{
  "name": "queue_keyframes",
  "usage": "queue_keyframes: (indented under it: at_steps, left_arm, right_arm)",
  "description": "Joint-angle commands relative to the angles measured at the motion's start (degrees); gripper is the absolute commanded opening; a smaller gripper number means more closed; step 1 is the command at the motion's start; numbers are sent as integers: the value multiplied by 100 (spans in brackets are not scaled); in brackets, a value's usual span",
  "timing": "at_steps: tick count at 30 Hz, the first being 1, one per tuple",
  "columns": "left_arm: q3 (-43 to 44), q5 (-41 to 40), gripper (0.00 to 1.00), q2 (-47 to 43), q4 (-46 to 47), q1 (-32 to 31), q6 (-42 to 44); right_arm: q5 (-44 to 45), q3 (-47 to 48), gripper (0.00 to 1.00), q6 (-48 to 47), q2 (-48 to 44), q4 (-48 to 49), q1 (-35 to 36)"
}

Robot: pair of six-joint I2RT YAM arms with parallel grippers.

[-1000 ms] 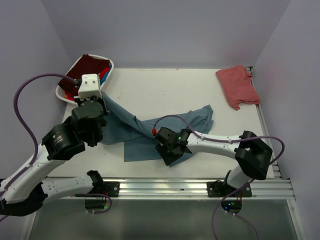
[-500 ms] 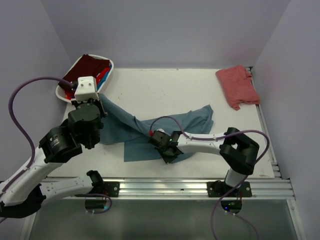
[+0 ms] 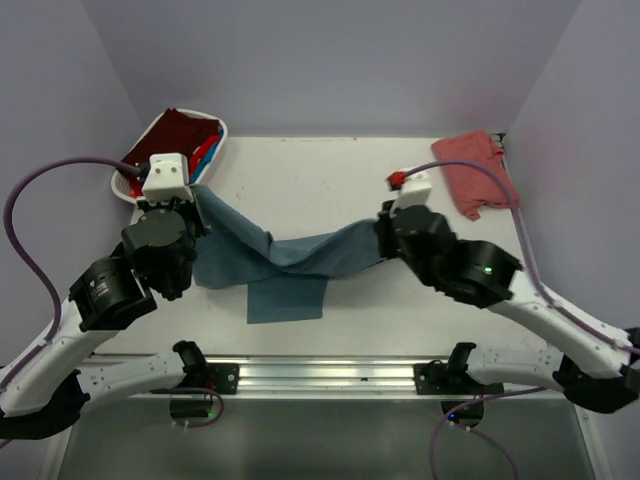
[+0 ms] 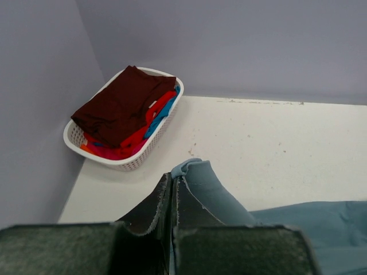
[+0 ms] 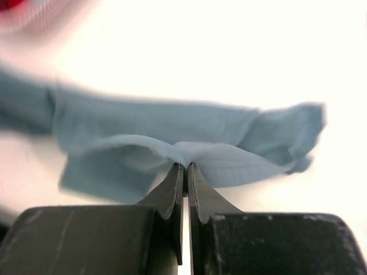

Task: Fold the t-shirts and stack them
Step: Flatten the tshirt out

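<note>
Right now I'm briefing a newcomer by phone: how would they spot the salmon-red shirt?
On the white table, look to the far right corner, against the wall. The salmon-red t-shirt lies there alone, folded. Unlike the teal-blue t-shirt mid-table, nothing grips it.

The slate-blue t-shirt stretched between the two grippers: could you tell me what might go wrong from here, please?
1. The right gripper pinches only a thin fold of the slate-blue cloth t-shirt; it may slip out under tension.
2. The shirt looks twisted in the middle, one part lying on the white table, so a fold could come out crooked.
3. The left gripper holds its end close to the white plastic basket; a swing might knock it.
</note>
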Motion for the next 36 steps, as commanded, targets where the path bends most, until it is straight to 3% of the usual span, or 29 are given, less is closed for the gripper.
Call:
queue_keyframes:
  at_steps: [1,5,9,13,16,17,19,26,33,35,36]
  left_arm:
    - [257,389,0,31,768,43,442]
    - [468,732,0,338,1507,43,1310]
    - [906,758,0,804,2447,43,2278]
    - [1364,969,0,1384,3169,121,2885]
    - [2259,1977,0,2383,2392,787,2196]
    - [2845,2842,0,2631,2109,1094,1939]
    - [3384,3595,0,3314,1564,2105,1560]
    - [4870,5800,0,4961,1245,3855,610]
    - [5004,6770,0,5736,1403,5155,127]
    - [4228,6867,0,5088,1779,5324,109]
    - [3908,6902,0,4407,2103,5334,117]
  right_arm:
    - [1995,635,0,-798,-589,-211,-219]
    - [2632,1180,0,-1662,-731,446,-544]
    - [2606,1778,0,-1838,-688,588,-1500]
    - [2642,2437,0,-2190,-258,773,-2020]
    - [2090,3034,0,-2296,339,721,-2521]
    - [1765,3297,0,-2261,463,608,-2644]
    - [1412,3719,0,-2121,883,467,-3092]
    - [-803,5363,0,-1602,2747,-544,-4753]
    - [-1349,7077,0,-1549,4331,-948,-5080]
    - [-1367,6774,0,-1558,4052,-653,-5089]
    - [-1454,6406,0,-1601,3432,-372,-5071]
